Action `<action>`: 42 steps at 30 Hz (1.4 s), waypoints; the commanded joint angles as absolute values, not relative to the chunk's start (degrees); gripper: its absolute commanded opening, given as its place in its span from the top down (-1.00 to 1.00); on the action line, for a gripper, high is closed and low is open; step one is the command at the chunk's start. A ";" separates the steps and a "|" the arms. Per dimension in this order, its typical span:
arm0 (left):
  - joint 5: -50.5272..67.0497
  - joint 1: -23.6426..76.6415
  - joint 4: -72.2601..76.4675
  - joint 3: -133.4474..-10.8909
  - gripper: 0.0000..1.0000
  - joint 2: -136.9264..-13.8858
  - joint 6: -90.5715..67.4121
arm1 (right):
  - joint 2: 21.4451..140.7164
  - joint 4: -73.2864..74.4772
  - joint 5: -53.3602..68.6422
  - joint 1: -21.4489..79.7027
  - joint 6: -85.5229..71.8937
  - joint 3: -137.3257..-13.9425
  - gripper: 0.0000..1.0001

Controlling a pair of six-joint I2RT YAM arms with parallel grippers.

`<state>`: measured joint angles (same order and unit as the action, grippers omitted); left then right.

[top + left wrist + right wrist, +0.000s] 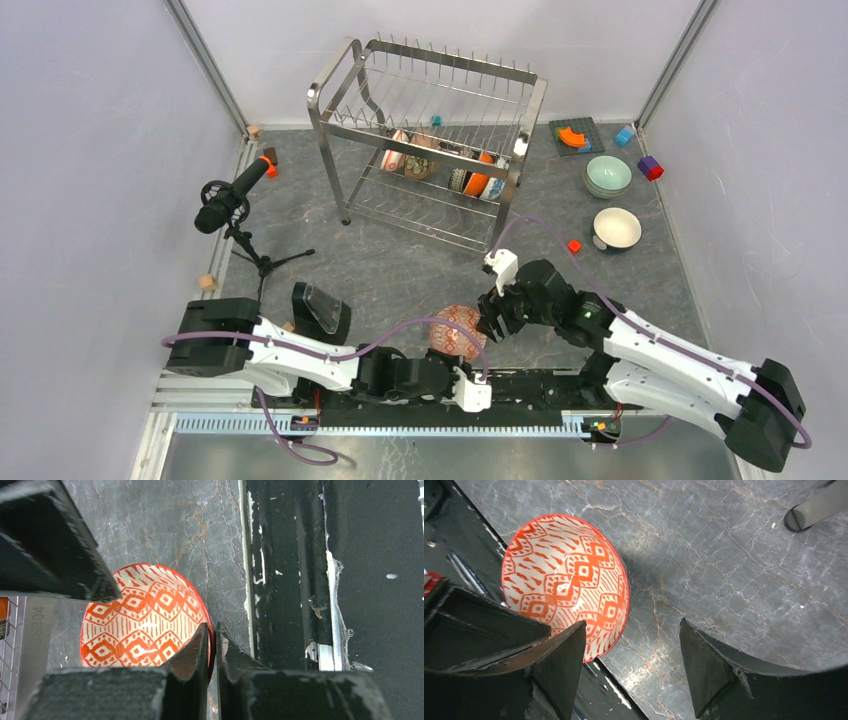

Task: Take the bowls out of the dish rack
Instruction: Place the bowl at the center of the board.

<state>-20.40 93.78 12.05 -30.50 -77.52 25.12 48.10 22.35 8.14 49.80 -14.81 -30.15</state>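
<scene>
The red-patterned bowl (pixel 458 332) is near the table's front edge, tilted, with its rim pinched in my left gripper (pixel 463 362). In the left wrist view the jaws (pixel 213 645) are shut on the bowl's (pixel 145 620) rim. My right gripper (pixel 492 322) is open just right of this bowl; in the right wrist view its jaws (pixel 629 630) stand wide apart beside the bowl (pixel 564 580), holding nothing. The steel dish rack (pixel 335 140) stands at the back, with several bowls (pixel 478 176) upright in its lower tier. A pale green bowl (pixel 608 175) and a cream white bowl (pixel 617 228) sit on the table at the right.
A microphone on a tripod (pixel 230 200) stands at the left. A grey plate with an orange piece (pixel 575 135), a blue block (pixel 623 135), a purple-red block (pixel 650 167) and a small red block (pixel 574 245) lie at the right. A black rail (pixel 540 385) runs along the near edge.
</scene>
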 commanded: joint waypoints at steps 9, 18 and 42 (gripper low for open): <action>-21.53 94.61 19.86 -29.18 0.96 -76.96 22.86 | 52.92 15.29 2.78 53.25 -17.03 -27.51 -0.34; -21.75 94.81 20.74 -29.77 0.96 -77.78 22.94 | 56.47 12.93 1.44 55.50 -18.91 -27.07 -0.17; -30.58 96.75 19.94 -32.68 -0.02 -77.29 12.66 | 53.19 12.72 -4.00 55.91 -24.31 -25.36 1.00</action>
<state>-26.33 96.27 17.52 -30.02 -79.66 19.75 56.21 8.97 -0.05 55.88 -25.93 -24.82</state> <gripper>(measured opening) 0.312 0.024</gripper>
